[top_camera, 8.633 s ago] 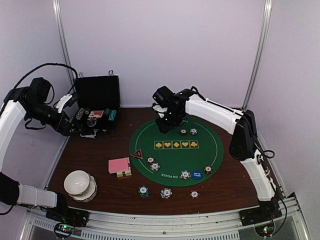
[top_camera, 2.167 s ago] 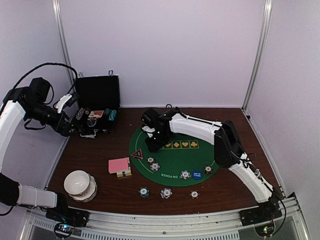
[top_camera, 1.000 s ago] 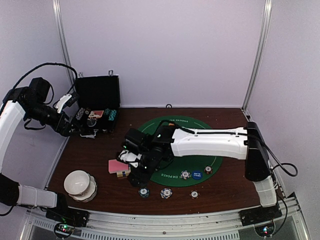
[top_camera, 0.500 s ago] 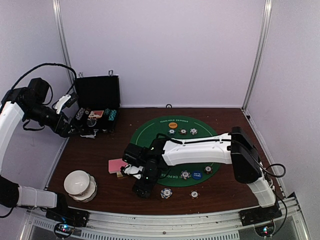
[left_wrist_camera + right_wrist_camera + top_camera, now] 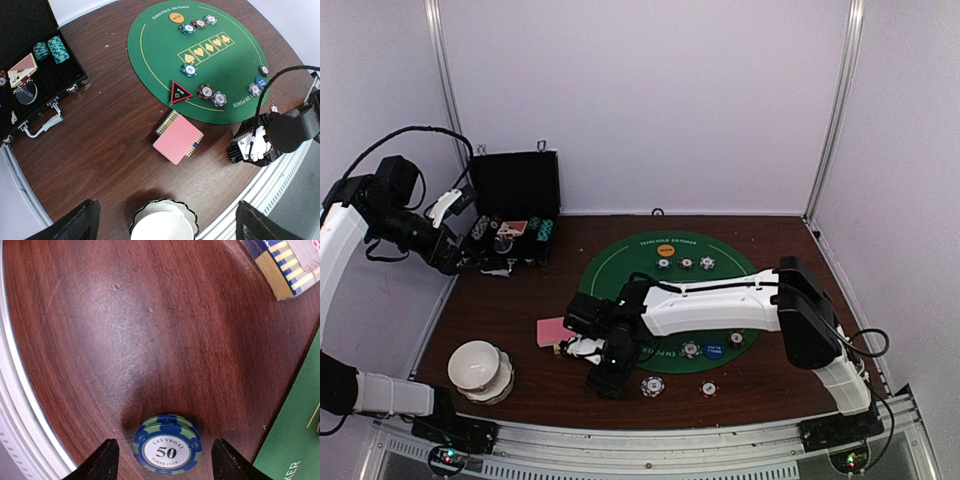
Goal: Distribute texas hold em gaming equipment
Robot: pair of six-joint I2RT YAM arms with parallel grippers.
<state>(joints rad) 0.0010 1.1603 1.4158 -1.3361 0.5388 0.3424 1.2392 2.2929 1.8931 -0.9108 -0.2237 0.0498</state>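
The chip (image 5: 167, 444) lies flat on the counter (image 5: 125, 340), just off the mat (image 5: 295, 440). It looks hard, light and slick, so pinch its rim low. The right claw (image 5: 165, 462) straddles it, spread and not touching. The left claw (image 5: 167, 222) is spread and empty.

Soft, even overhead light; walls (image 5: 640, 100) bright. Right wrist view: pale glare sheen on tabletop (image 5: 100, 335), chip (image 5: 167, 444) sharp, soft shadow pooled beside it. Left wrist view: edges bow, left fingers (image 5: 75, 225) dark and blurred.

Overhead and left wrist views share the mat (image 5: 630, 262); right wrist looks close.
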